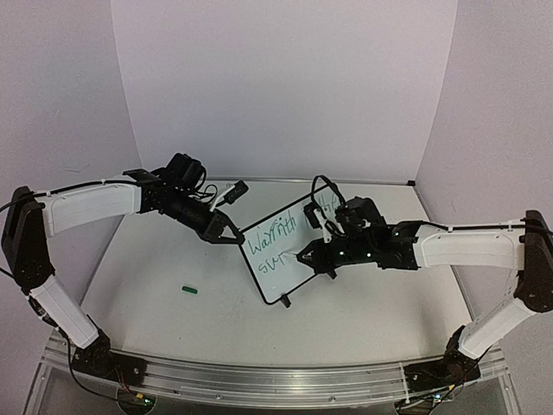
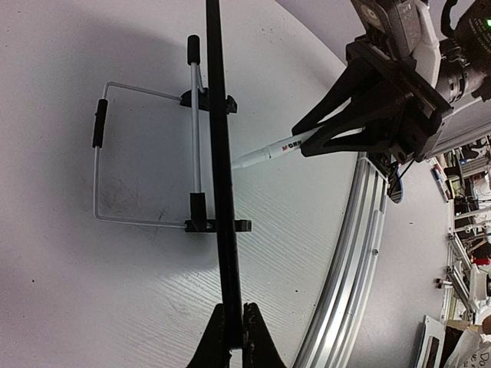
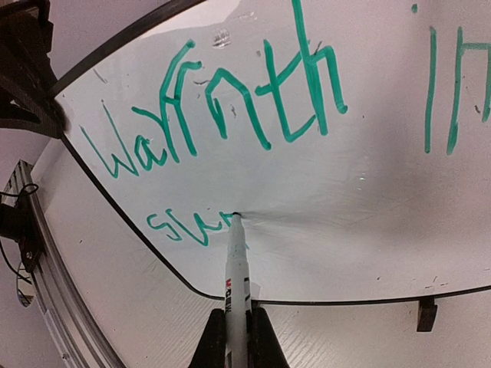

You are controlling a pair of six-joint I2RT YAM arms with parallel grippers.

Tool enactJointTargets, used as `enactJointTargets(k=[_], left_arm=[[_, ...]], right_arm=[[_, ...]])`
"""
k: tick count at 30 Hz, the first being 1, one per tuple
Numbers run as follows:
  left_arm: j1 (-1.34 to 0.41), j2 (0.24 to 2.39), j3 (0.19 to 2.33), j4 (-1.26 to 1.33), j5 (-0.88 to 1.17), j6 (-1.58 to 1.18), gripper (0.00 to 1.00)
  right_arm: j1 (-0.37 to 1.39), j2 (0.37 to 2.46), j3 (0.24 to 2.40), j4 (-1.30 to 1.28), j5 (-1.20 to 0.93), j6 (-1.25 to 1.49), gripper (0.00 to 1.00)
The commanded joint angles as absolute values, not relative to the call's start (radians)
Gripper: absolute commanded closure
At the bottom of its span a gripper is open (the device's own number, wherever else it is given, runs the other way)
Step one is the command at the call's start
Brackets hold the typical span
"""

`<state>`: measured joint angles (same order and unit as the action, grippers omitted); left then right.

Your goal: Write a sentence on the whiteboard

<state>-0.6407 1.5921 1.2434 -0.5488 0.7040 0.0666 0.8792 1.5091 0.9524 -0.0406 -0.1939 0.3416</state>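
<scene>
Right pincer (image 1: 313, 256) first, from overhead: pressed tight around a white marker (image 1: 304, 256), tip down on the whiteboard (image 1: 275, 259), which stands propped on the table (image 1: 173, 320) between the two arms; left pincer (image 1: 232, 235) meets the board's upper-left corner, and a small green piece (image 1: 190, 290), maybe a cap, lies well apart on the near left. Over to the left wrist camera: the board shows edge-on as a thin black line, the left fingers (image 2: 219, 341) pinch shut on that frame at the bottom of the shot, a wire stand (image 2: 98, 176) props it from behind, and the marker comes in from the other face. Now the right wrist camera: green lettering (image 3: 222, 107) runs across the top row, reading something like "Warmth" with more strokes to the right, and a second row (image 3: 180, 224) has a few small letters below it; the tip touches the surface at their end. I judge the writing is under way, with the second line barely begun. The next move calls for light, steady pressure and a drag to the right, with the left grip bracing the board so it neither slides nor tips
</scene>
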Motion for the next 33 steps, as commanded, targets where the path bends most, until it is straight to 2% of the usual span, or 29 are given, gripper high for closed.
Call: enactJointTargets(k=[1,22,33], left_arm=[[-0.692,1.629,1.239,-0.623,0.716,0.103,1.00],[-0.692,1.629,1.238,-0.623,0.716,0.103,1.00],[-0.692,1.631,1.238,-0.623,0.716,0.102,1.00]], right_arm=[[0.861,1.471,0.944,-0.022,-0.125,0.348,1.00],[0.858,1.487,0.883,-0.017,-0.170,0.387,1.00],[0.858,1.405,0.854,-0.014,-0.147,0.401,1.00]])
